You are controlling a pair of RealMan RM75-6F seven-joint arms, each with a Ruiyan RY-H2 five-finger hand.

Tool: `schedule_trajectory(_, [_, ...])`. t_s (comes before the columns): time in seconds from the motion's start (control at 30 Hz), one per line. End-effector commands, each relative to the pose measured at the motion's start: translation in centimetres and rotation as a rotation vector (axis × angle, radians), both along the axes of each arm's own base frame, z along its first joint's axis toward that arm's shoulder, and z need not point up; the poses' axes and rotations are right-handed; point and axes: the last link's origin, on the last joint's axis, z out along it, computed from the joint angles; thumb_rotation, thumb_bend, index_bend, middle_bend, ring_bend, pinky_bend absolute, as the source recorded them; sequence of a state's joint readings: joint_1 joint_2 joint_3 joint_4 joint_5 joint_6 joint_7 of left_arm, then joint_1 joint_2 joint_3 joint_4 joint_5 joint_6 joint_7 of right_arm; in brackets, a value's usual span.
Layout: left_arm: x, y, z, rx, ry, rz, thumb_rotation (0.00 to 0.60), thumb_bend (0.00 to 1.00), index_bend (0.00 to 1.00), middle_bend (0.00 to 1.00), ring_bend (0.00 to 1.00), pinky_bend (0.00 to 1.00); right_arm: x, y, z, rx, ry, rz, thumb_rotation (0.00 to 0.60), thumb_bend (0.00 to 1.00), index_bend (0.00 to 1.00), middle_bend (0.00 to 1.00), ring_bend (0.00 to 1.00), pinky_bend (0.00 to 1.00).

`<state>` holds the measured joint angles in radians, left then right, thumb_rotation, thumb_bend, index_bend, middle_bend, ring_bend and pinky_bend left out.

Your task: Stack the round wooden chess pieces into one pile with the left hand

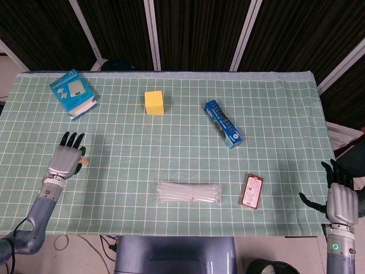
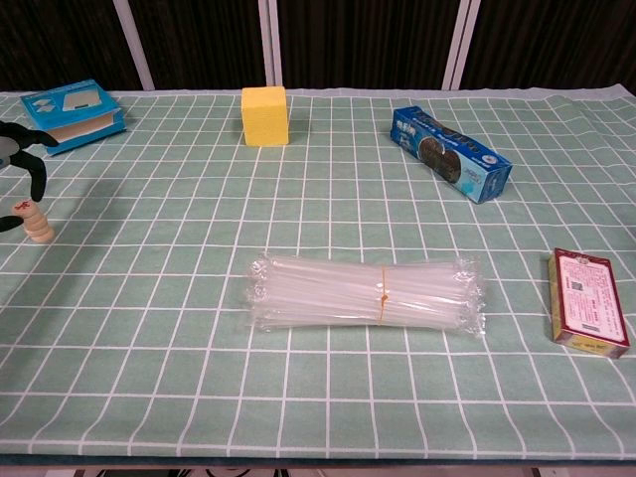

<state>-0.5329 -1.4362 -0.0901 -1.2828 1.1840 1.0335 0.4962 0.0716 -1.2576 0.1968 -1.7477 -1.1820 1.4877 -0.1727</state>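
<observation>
A small pile of round wooden chess pieces (image 2: 37,223) stands at the left edge of the chest view, its top piece marked in red. In the head view the pile (image 1: 85,162) peeks out beside my left hand (image 1: 64,158). The left hand's dark fingers (image 2: 30,164) arch just above and around the pile, spread, with a visible gap to it. My right hand (image 1: 340,197) hangs off the table's right front corner, fingers apart and holding nothing.
On the green checked cloth lie a bag of clear straws (image 2: 366,295) in the middle, a red box (image 2: 589,301) at the right, a blue biscuit pack (image 2: 450,154), a yellow block (image 2: 264,115) and a blue box (image 2: 72,112) at the back left.
</observation>
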Motion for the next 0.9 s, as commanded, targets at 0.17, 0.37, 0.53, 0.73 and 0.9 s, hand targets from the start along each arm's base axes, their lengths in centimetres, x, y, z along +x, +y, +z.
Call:
schedule_trajectory(0.17, [0.2,0.0,0.1,0.004,-0.002,-0.006,0.6,0.3,0.43,0.05,0.0,0.0,0.0,0.0,0.0,0.002,0.001,0.001,0.6,0.27,0.12,0.05,0.0,0.0])
schedule_trajectory(0.37, [0.9,-1.0,1.4,0.041,-0.055,-0.031,0.6,0.31,0.35,0.05,0.0,0.0,0.0,0.0,0.0,0.0,0.003,0.002,0.6,0.27,0.12,0.05,0.0,0.0])
schedule_trajectory(0.53, [1.5,-3.4,4.2,0.095,-0.151,-0.075,0.6,0.3,0.24,0.05,0.0,0.0,0.1,0.0,0.0,-0.006,0.009,0.013,0.6,0.27,0.12,0.05,0.0,0.0])
schedule_trajectory(0.73, [0.8,-7.0,8.3,0.171,-0.243,-0.092,0.6,0.3,0.12,0.04,0.0,0.0,0.5,0.0,0.2,-0.016,0.037,0.065,0.6,0.27,0.12,0.05,0.0,0.0])
schedule_trajectory(0.9, [-0.9,-9.4,10.5,0.21,-0.274,-0.05,0.6,0.3,0.08,0.04,0.0,0.0,1.0,0.1,0.2,-0.009,0.084,0.149,0.6,0.27,0.12,0.05,0.0,0.0])
